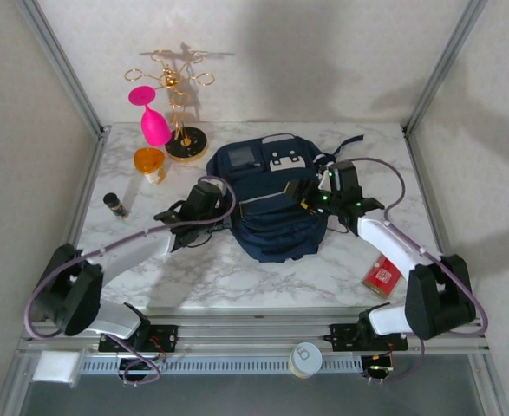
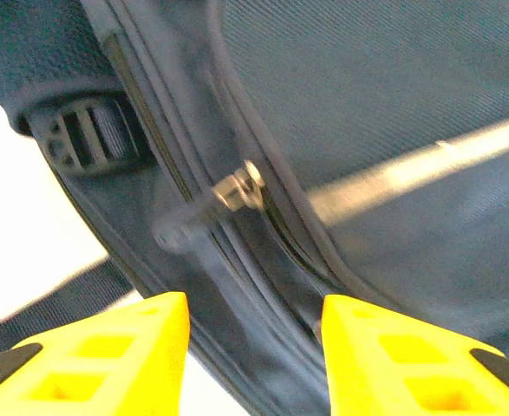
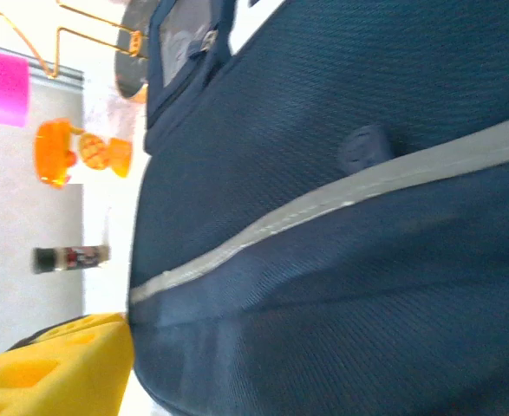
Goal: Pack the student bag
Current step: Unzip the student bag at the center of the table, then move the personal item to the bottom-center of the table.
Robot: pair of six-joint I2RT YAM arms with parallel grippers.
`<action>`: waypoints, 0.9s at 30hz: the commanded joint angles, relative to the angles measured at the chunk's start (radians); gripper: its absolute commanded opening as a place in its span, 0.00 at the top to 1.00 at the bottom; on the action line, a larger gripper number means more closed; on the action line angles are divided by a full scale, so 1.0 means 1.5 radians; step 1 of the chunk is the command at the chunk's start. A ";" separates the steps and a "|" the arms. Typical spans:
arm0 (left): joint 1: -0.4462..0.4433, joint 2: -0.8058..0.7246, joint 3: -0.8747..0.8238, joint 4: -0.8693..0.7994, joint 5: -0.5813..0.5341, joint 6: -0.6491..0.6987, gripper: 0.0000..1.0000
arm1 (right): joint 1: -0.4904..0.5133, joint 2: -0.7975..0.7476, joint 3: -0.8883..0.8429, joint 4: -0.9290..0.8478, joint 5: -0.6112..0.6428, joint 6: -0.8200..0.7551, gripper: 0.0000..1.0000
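The student bag (image 1: 271, 230) lies flat near the middle of the marble-patterned table (image 1: 237, 282), with its front face up. Its long axis runs from the far side toward the arms, a little slanted. The top end, with the square grey patch (image 1: 241, 159) and the white patch (image 1: 287, 160), points to the far wall, and the rounded bottom end points to the arm bases. A pale stripe (image 3: 323, 208) crosses the front from side to side.

The left gripper (image 2: 254, 364) is at the bag's left edge. Its yellow fingers (image 2: 141, 355) stand apart and pinch nothing. The metal zipper pull (image 2: 237, 189) lies just ahead of the gap, and a dark strap buckle (image 2: 85, 139) sits further to the left. The right gripper (image 1: 316, 198) is over the bag's right side. Its wrist view shows one yellow finger (image 3: 55, 368) beside the fabric, and the jaws are spread wide.

Far left of the bag stand a gold wire rack (image 1: 180, 91) on a black round base, a pink goblet (image 1: 153, 117) (it hangs upside down from the rack) and an orange cup (image 1: 150, 163). A small dark bottle (image 1: 115, 205) stands near the left edge. A red box (image 1: 381, 277) lies beside the right arm, well apart from the bag. A round can (image 1: 306, 360) rests on the front rail.
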 commanded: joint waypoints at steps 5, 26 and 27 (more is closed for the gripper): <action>-0.107 -0.071 -0.045 0.035 -0.028 -0.106 0.46 | -0.079 -0.188 -0.075 -0.207 0.155 -0.011 0.03; -0.288 0.146 0.076 0.209 -0.023 -0.197 0.26 | -0.486 -0.210 -0.237 -0.232 0.383 0.056 0.01; -0.288 0.155 0.081 0.206 -0.021 -0.195 0.26 | -0.485 -0.206 -0.243 -0.229 0.377 0.060 0.01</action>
